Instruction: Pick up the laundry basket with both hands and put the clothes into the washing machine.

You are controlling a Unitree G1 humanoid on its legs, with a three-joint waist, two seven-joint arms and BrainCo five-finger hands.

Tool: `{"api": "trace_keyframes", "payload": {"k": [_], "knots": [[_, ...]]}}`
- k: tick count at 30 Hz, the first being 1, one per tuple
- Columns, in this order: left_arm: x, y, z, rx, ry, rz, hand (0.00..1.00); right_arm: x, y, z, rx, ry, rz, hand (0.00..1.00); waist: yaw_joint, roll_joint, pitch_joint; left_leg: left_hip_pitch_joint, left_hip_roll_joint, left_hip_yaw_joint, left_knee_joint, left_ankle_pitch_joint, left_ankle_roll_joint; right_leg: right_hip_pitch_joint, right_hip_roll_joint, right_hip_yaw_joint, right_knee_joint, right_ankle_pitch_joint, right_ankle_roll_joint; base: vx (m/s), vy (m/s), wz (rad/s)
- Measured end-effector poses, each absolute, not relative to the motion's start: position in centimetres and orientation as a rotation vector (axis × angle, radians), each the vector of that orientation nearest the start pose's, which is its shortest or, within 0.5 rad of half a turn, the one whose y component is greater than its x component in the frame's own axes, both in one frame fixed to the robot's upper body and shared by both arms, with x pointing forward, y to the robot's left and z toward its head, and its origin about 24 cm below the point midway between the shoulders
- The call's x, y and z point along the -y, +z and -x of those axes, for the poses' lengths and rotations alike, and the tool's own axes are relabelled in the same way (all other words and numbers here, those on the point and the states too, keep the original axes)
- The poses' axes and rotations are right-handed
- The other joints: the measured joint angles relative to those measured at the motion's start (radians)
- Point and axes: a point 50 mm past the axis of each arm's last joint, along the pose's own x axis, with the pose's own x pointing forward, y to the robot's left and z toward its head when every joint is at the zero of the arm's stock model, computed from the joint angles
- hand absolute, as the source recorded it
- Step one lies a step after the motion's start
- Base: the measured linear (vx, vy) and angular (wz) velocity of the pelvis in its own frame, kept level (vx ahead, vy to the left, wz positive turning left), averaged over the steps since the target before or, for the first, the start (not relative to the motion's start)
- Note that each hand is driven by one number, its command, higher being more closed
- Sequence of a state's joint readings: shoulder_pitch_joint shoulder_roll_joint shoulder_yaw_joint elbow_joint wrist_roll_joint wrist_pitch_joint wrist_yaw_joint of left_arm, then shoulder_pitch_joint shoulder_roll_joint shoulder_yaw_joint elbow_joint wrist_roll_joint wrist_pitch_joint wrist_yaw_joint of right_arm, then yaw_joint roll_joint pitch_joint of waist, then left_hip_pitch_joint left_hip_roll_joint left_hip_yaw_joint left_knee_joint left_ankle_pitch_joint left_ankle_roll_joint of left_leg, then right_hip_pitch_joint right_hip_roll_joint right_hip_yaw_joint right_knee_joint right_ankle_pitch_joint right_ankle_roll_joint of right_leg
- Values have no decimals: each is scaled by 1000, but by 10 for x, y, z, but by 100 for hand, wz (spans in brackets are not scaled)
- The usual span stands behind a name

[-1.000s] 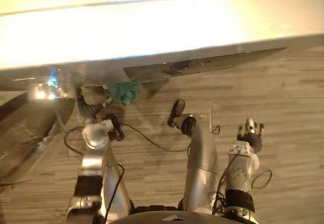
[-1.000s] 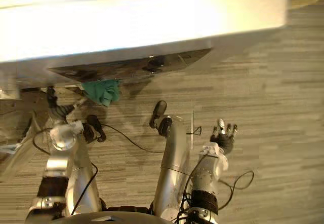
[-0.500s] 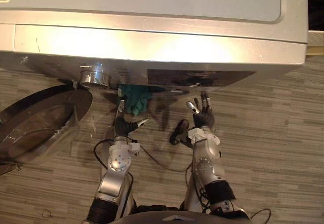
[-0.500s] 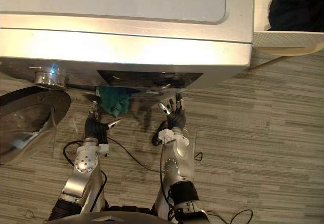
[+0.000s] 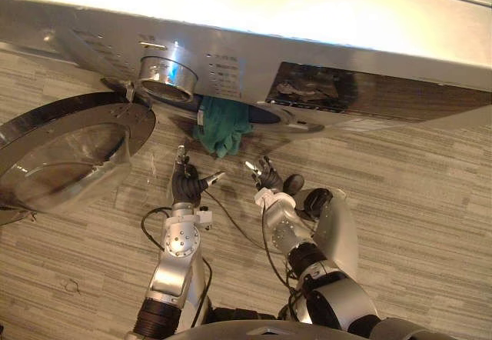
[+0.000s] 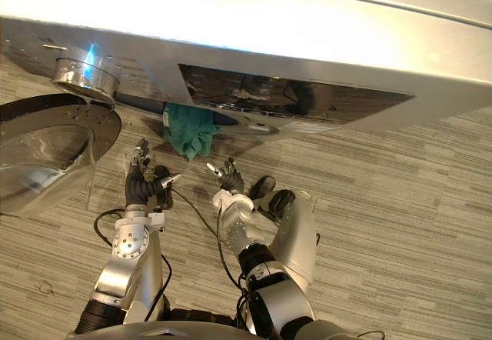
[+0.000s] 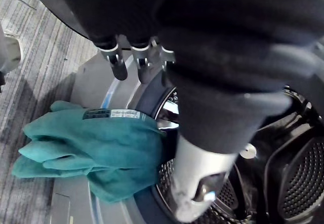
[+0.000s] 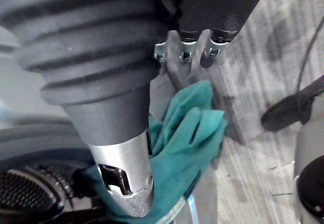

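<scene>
Left robot hand (image 5: 184,181): fingers straight, empty, just below teal garment (image 5: 221,127). Right robot hand (image 5: 268,178): fingers spread, empty, near garment. Garment drapes over washing machine (image 5: 254,63) drum rim, hanging out. Round door (image 5: 69,151) open. Striped plank floor (image 5: 415,194).

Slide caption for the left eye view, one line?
A teal cloth hangs from the washing machine drum opening, door open; left robot hand and right robot hand open nearby.

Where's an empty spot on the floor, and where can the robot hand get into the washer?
Bare floor stretches right of the right robot hand, below the washer's front. The drum is open beside the teal cloth draped on its rim. Crowded: between the door, left robot hand and cloth.
</scene>
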State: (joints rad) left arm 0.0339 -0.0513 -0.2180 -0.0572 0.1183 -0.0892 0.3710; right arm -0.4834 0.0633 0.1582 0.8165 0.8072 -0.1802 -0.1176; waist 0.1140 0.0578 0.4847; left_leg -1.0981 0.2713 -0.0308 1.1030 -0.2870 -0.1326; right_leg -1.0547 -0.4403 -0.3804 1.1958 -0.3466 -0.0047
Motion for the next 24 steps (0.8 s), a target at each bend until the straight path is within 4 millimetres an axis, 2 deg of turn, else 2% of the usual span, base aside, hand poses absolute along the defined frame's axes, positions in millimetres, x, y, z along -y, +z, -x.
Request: {"api": "trace_keyframes", "payload": {"k": [2, 6, 10, 11, 14, 16, 20, 22, 24], "knots": [[-107, 67, -240, 175, 172, -11, 0, 84, 5, -329, -299, -42, -684, 0, 23, 0, 0, -37, -19, -9, 18, 1, 1, -31, -23, 1, 27, -9, -2, -44, 30, 25], [-111, 73, -235, 195, 199, 17, 0, 93, 32, -352, -237, -46, -630, 0, 43, 13, 9, -107, -53, -38, 49, 5, 3, -76, -61, -9, 74, -30, 3, -46, 37, 29], [-112, 82, -231, 231, 212, 48, 0, 111, 63, -372, -154, -84, -575, 0, 60, 22, 22, -163, -92, -65, 71, 14, 3, -107, -103, -17, 121, -55, 9, -26, 26, 35], [-110, 87, -229, 253, 203, 67, 0, 121, 73, -378, -124, -95, -551, 0, 73, 22, 23, -189, -108, -72, 71, 20, 2, -130, -116, -18, 132, -60, 14, -28, 22, 33], [-108, 94, -226, 281, 211, 95, 0, 138, 87, -386, -93, -142, -507, 0, 85, 26, 26, -243, -142, -92, 73, 36, 1, -163, -149, -32, 159, -78, 20, -16, 12, 37], [-109, 99, -224, 298, 217, 118, 0, 145, 99, -391, -64, -149, -463, 0, 91, 29, 28, -279, -159, -104, 75, 47, -2, -191, -159, -29, 177, -84, 21, -8, 7, 34], [-107, 109, -218, 347, 217, 155, 0, 154, 109, -396, -60, -152, -326, 0, 108, 28, 27, -344, -174, -116, 112, 48, -4, -255, -169, -2, 226, -106, 22, -16, 10, 17], [-105, 117, -215, 382, 208, 172, 0, 155, 122, -400, -23, -147, -296, 0, 115, 30, 28, -390, -176, -117, 100, 56, -7, -300, -167, -3, 227, -110, 30, -63, 8, 17], [-102, 120, -213, 393, 204, 199, 0, 160, 143, -406, 32, -150, -278, 0, 119, 32, 28, -455, -186, -119, 67, 68, -13, -355, -171, -11, 228, -116, 40, -85, -13, 49]]}}
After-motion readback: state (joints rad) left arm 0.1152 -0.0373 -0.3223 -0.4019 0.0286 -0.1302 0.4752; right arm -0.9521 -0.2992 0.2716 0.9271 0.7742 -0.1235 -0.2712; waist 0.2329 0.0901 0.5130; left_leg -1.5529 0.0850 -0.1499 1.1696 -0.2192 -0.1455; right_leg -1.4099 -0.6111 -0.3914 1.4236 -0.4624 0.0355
